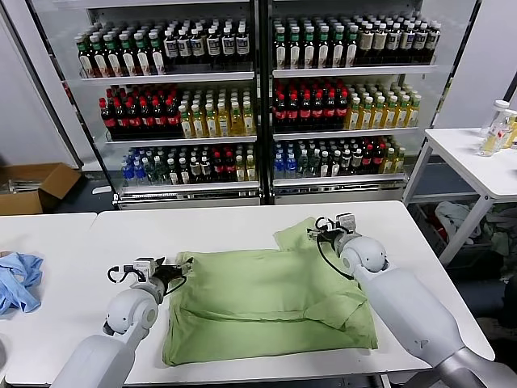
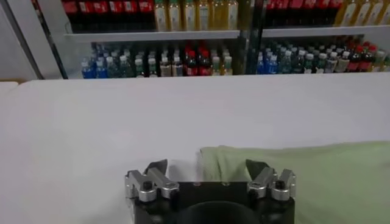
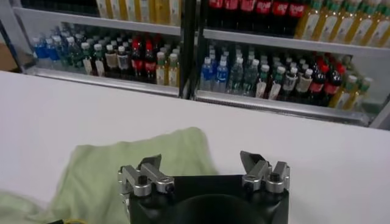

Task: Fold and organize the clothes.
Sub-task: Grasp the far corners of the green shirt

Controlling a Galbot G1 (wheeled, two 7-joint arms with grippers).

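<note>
The clothes are one light green shirt lying flat and partly folded on the white table, plain side up, with one sleeve sticking out toward the far side. My left gripper is at the shirt's far left corner. In the left wrist view it is open, with the shirt's corner lying between its fingers. My right gripper hovers at the far right sleeve. In the right wrist view it stands open, straddling the edge of the green cloth.
A light blue garment lies on the neighbouring table at the left. Behind the table stand glass coolers full of bottles. A cardboard box sits on the floor at the left, and a small side table with bottles is at the right.
</note>
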